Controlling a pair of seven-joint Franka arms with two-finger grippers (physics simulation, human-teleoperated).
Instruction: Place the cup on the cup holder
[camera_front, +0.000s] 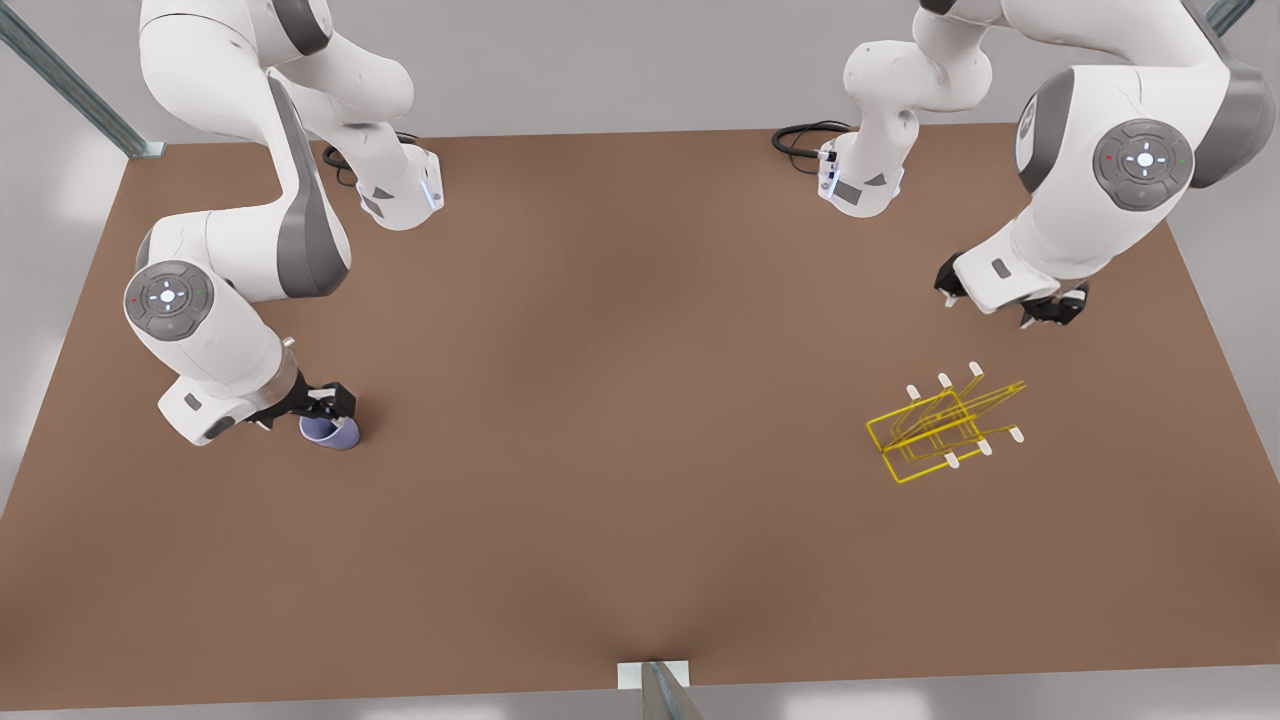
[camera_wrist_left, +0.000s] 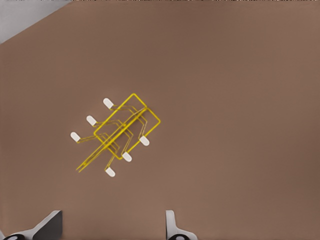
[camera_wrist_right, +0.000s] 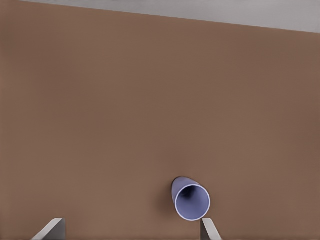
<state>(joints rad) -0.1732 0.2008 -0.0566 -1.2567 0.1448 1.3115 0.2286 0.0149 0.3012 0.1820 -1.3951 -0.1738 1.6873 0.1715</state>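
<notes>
The right arm, on the front view's left, is bent down low so its wrist is almost at table level, and the right gripper (camera_front: 335, 408) sits right at the cup (camera_front: 331, 431). In its wrist view the cup (camera_wrist_right: 190, 199) stands upright on the table (camera_wrist_right: 125, 110) with the open mouth toward the camera, just beside one finger (camera_wrist_right: 209, 229), with the other finger (camera_wrist_right: 52, 229) far off across the frame. So the fingers are spread wide and not holding anything. Only the finger tips make it into that frame, and in the front view the gripper covers the cup's upper part, so I honestly can't tell if a finger touches it.

The left arm, on the front view's right, is folded over with the left gripper (camera_front: 1040, 308) hanging above the table, near the holder (camera_front: 940, 428) but clear of it. The wrist view looks down on the holder (camera_wrist_left: 120, 134), with its fingers (camera_wrist_left: 172, 226) spread apart and empty. The holder stands well apart from the cup, across the table.
</notes>
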